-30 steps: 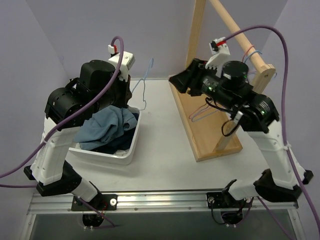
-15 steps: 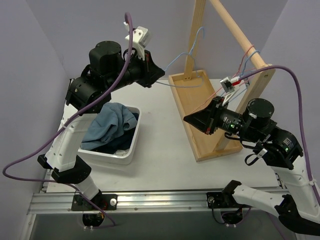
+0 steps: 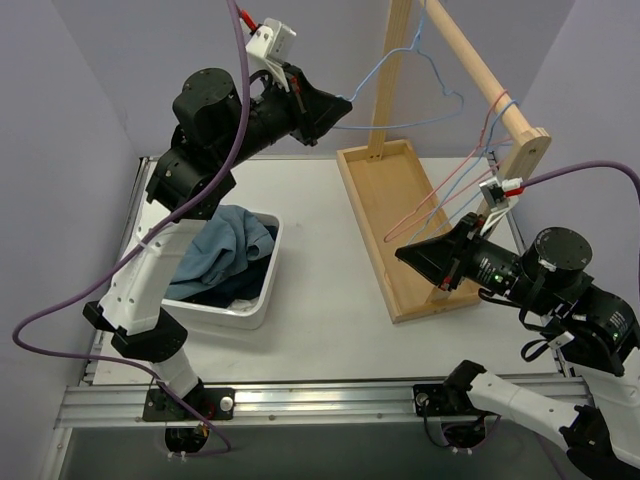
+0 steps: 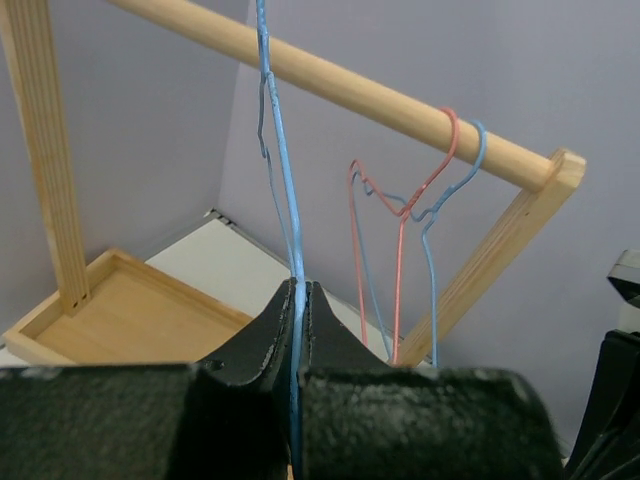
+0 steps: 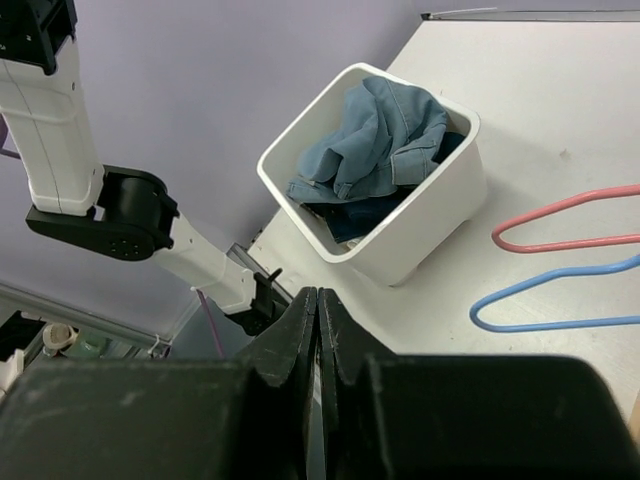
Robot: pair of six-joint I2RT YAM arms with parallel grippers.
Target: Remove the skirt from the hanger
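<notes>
At the left of the top view a white bin (image 3: pixel 271 268) sits on the table, holding a light-blue denim shirt (image 3: pixel 222 248) over something darker. No white pleated skirt shows there or in any other view.

Above it, the left gripper (image 4: pixel 300 294) is raised towards the upper middle of the frame. Its fingers are clenched on the wire of a light-blue hanger (image 4: pixel 291 230), whose hook reaches up by the wooden rod (image 3: pixel 470 60). Whether the hook is seated on the rod cannot be told.

Further right along the rod, the pink-red hanger (image 4: pixel 400 280) hangs bare, just beside a second blue one.

At lower right, the right gripper (image 5: pixel 317 300) is pinched shut on nothing. It sits below those two hangers, pointing towards the bin.

With the pink-red hanger bare, the removal looks finished, and the step in hand seems to be racking the blue hanger. The next move would be to settle its hook over the rod, then release the left fingers.
</notes>
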